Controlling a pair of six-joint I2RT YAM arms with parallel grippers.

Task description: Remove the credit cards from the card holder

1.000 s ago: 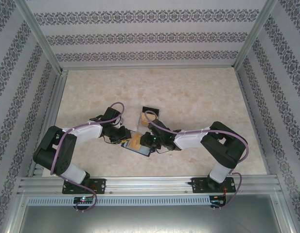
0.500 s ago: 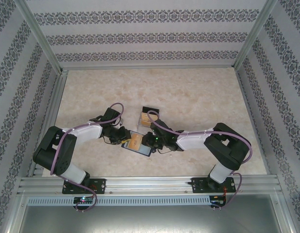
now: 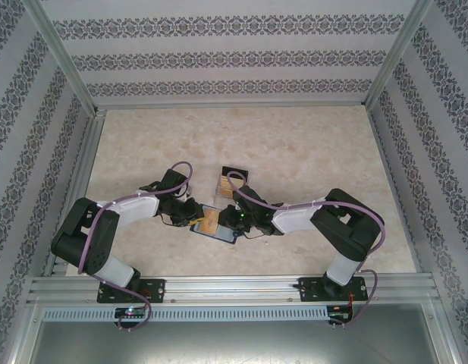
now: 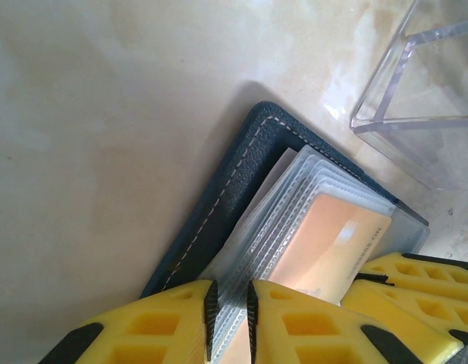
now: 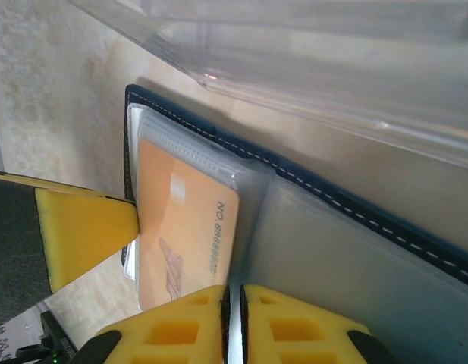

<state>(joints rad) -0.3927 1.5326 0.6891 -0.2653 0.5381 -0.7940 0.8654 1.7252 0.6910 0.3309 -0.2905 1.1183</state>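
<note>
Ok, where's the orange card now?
Top view, table centre: the orange card sits in the open card holder, between the left fingers and right fingers, on the clear stand's near side.

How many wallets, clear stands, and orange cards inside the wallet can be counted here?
wallet: 1
clear stand: 1
orange card in the wallet: 1
Total: 3

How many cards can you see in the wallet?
1. An orange card sits in the top clear sleeve of the open blue card holder. More may hide in the sleeves underneath.
</note>
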